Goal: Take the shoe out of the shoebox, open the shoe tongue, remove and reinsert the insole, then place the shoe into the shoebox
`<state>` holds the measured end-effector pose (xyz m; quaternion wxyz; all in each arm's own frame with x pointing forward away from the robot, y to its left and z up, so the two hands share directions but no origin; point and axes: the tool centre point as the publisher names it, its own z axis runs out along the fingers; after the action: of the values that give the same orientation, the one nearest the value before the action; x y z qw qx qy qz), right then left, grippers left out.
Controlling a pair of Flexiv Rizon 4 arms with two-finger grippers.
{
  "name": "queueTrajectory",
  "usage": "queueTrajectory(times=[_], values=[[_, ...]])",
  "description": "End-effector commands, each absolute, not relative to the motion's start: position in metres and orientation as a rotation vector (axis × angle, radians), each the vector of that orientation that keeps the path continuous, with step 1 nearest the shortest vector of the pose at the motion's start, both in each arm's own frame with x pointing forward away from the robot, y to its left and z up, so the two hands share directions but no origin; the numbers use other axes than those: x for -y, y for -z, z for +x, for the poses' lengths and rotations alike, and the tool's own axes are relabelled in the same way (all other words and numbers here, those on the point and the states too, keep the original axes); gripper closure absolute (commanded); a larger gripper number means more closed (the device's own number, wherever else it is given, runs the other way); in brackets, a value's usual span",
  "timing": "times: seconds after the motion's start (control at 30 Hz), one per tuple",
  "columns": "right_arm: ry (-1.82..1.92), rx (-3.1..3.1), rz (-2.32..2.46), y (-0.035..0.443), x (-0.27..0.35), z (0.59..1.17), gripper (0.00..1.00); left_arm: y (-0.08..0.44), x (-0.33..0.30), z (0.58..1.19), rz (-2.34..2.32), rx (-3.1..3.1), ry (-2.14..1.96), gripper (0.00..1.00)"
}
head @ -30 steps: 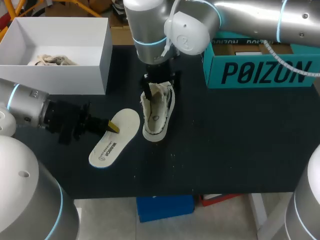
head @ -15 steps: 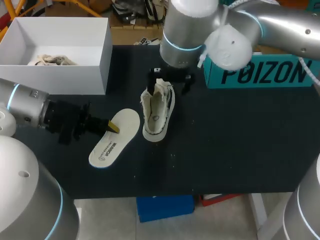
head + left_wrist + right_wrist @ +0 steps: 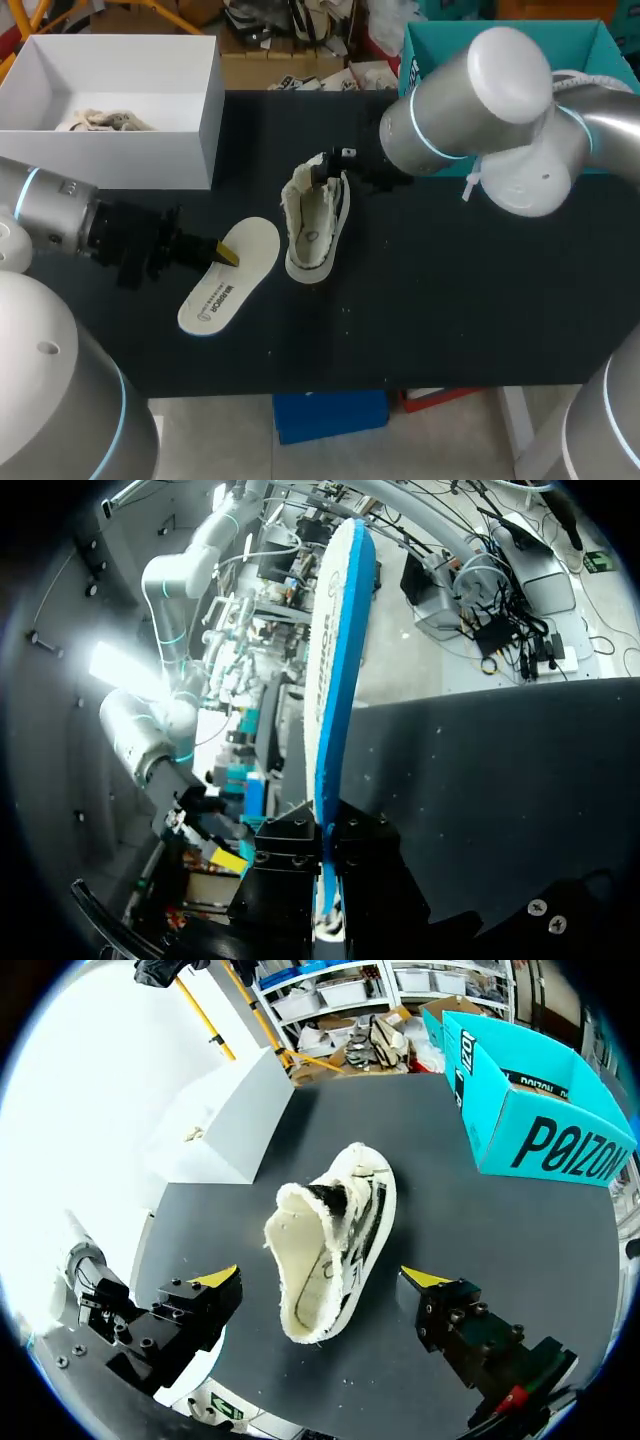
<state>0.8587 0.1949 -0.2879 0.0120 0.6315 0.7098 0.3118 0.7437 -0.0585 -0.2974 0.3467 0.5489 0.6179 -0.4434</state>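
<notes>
The left jaws grip one side edge of the insole [image 3: 232, 270], which juts out to both sides of them, apparently ready for reinsertion, while the right jaws gape wide with the shoe [image 3: 315, 225] lying open-mouthed on the desk [image 3: 460, 290] just ahead.

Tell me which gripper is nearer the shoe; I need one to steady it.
Right: the right gripper is open by the shoe; the left gripper holds the insole farther off.
</notes>
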Motion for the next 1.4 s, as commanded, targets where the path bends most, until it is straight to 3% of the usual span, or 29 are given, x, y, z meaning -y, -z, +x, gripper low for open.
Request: queueTrajectory(times=[0.03,0.37,0.83,1.4], values=[[-1.252,-2.213,1.948,0.291,-0.189,0.854,0.0,0.298,0.059,0.744,1.426,-1.605,1.147,1.0],[-1.603,-2.168,1.978,0.271,-0.176,0.851,0.0,0.298,0.059,0.744,1.426,-1.605,1.147,1.0],[-1.678,-2.362,1.905,0.237,-0.171,0.846,0.0,0.298,0.059,0.744,1.426,-1.605,1.147,1.0],[-1.611,-2.01,2.077,0.215,-0.149,0.772,0.0,0.298,0.059,0.744,1.426,-1.605,1.147,1.0]])
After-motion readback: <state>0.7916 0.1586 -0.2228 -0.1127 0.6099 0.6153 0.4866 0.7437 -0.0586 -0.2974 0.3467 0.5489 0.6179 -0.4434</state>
